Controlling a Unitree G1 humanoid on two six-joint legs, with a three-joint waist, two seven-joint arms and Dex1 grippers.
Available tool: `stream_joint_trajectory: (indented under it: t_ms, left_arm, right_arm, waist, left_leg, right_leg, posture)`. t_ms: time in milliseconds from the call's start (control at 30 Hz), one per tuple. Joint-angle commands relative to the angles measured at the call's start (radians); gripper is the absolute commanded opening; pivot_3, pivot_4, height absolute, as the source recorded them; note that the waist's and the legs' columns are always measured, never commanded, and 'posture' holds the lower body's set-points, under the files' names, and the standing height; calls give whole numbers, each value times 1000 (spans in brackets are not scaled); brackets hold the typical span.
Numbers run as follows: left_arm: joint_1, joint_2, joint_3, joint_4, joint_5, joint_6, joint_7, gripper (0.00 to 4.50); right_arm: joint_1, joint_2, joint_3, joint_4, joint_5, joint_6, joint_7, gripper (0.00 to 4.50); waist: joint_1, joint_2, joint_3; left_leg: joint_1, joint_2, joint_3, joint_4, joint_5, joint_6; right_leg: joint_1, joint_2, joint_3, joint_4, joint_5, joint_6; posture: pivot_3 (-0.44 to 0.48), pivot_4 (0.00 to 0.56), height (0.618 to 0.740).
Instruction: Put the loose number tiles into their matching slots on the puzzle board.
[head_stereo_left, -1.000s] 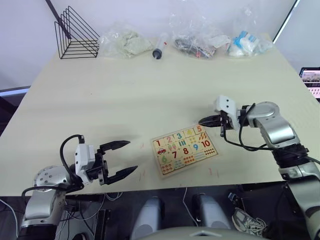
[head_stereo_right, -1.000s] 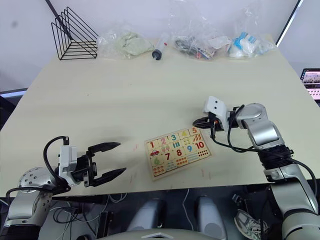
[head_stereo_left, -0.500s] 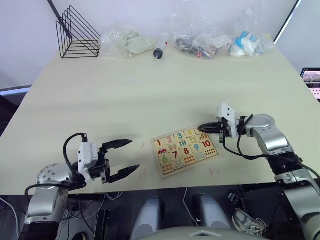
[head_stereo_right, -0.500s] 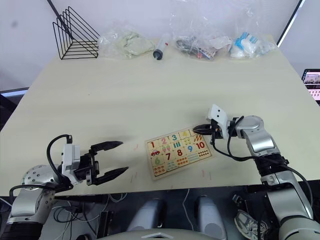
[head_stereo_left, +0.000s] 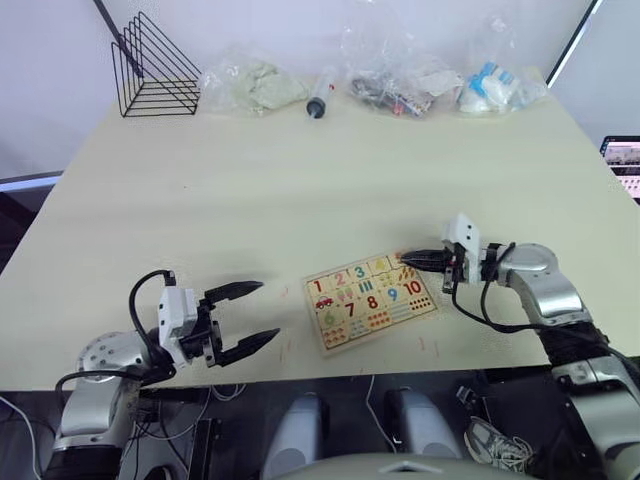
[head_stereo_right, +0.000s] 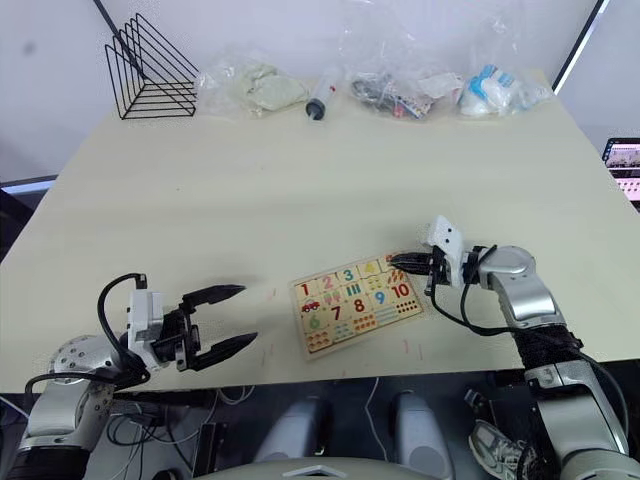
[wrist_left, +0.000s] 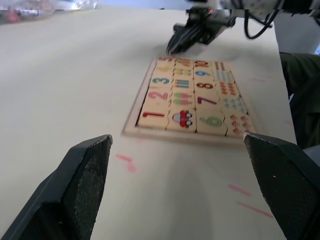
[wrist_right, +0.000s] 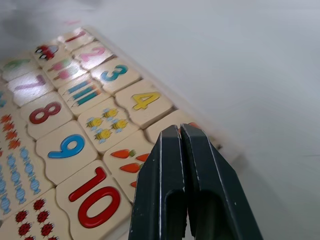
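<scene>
1. Two fingers of the right gripper (wrist_right: 181, 131) were pressed flat together, holding nothing, their tips over the 5 tile at the board's (head_stereo_left: 371, 300) far right corner.
2. Tiles 1 to 4 (wrist_right: 144, 101) sat in the slots along the board's far edge; the 5 tile was mostly hidden behind the fingers.
3. The left gripper (head_stereo_left: 250, 315) was spread wide and empty, hovering near the table's (head_stereo_left: 300, 180) front edge, well apart from the board's left end.
4. The board lay tilted near the front edge, with bare tabletop between it and the left gripper.
5. Beyond it, open table ran to a wire rack (head_stereo_left: 152, 70) and plastic bags (head_stereo_left: 400, 80) along the far edge.
</scene>
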Motion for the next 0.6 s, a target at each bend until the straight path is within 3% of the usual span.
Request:
stream_joint_trajectory:
  t_ms: [33, 133, 200, 300, 333, 433, 500, 600]
  left_arm:
    - [-1, -4, 54, 11, -31, 5, 29, 4500]
    - [21, -2, 75, 29, -22, -7, 38, 4500]
    - [30, -3, 89, 23, -20, 10, 71, 4500]
    - [52, -5, 112, 5, -20, 40, 126, 4500]
    - [62, -10, 123, -2, -21, 55, 154, 4500]
    - [77, -17, 137, -9, 15, 79, 240, 4500]
    - [85, -15, 136, -11, 39, 73, 265, 4500]
    - [97, -28, 152, -25, 41, 80, 313, 4500]
  right_arm:
    - [61, -14, -93, -129, 51, 3, -74, 79]
    - [166, -28, -171, -189, 73, -11, -127, 79]
    - [225, -46, -205, -207, 83, -15, -137, 457]
    - [319, -61, -280, -240, 119, -33, -155, 1412]
    - [358, -64, -322, -246, 143, -42, -160, 2079]
    - [439, -74, -385, -254, 167, -75, -161, 3244]
    - [472, -77, -403, -260, 173, -90, -161, 4330]
    - [549, -84, -453, -260, 199, -129, -139, 4427]
  waist:
    - [1, 0, 0]
    - [3, 0, 0]
    - [7, 0, 0]
    - [19, 0, 0]
    - [19, 0, 0]
    - [21, 0, 0]
    - [20, 0, 0]
    - [19, 0, -1]
  left_leg:
    - [0, 0, 0, 0, 0, 0]
    - [0, 0, 0, 0, 0, 0]
    - [0, 0, 0, 0, 0, 0]
    - [0, 0, 0, 0, 0, 0]
    - [0, 0, 1, 0, 0, 0]
    - [2, 1, 1, 1, 0, 0]
    - [3, 0, 1, 1, 0, 0]
    - [5, 0, 3, 1, 0, 0]
  right_leg:
    - [0, 0, 0, 0, 0, 0]
    - [0, 0, 0, 0, 0, 0]
    - [0, 0, 0, 0, 0, 0]
    - [0, 0, 0, 0, 0, 0]
    - [0, 0, 1, 0, 0, 0]
    - [3, 0, 0, 0, 0, 0]
    - [4, 0, 1, 0, 0, 0]
    - [5, 1, 1, 0, 0, 0]
  posture:
    - [0, 150, 740]
    - [0, 150, 740]
    - [0, 150, 740]
    - [0, 150, 740]
    - [0, 150, 740]
    - [0, 150, 740]
    - [0, 150, 740]
    - [0, 150, 740]
